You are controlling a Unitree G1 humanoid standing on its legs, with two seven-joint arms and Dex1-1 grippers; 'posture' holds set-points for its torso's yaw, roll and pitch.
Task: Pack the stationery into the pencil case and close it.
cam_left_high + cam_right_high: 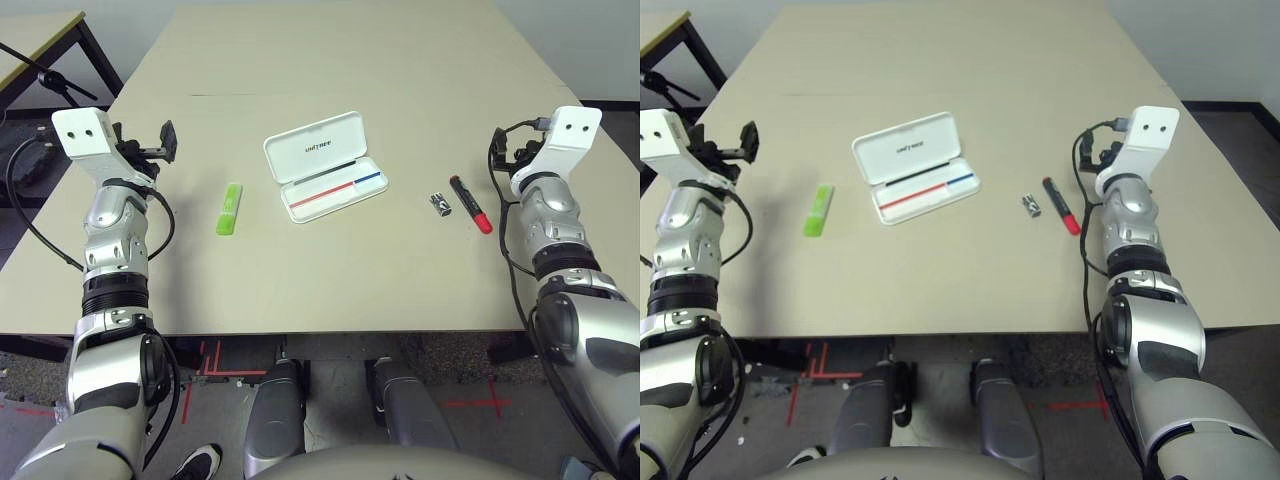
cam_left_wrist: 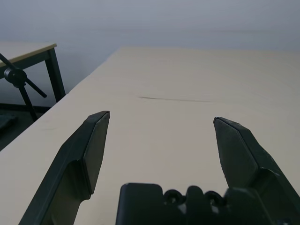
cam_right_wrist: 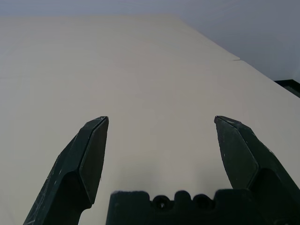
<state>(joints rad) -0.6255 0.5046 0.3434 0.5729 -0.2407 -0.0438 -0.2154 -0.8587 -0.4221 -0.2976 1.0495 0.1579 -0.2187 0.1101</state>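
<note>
Beige worktop (image 1: 400, 60): both jaws spread and empty at frame's sides. Mid-frame, highlighter (image 1: 230, 209) left, marker (image 1: 470, 204) and clip (image 1: 441, 205) right, open pencil case (image 1: 322, 165) between. Best approach: grip each pen across its middle.

clip-like piece (image 1: 441, 205) too small to identify

In front of me is a wide beige table (image 1: 330, 60). At upper left stands a second table (image 1: 40, 35) with black legs. Red tape marks (image 1: 205, 365) are on the grey floor (image 1: 470, 385).
</note>
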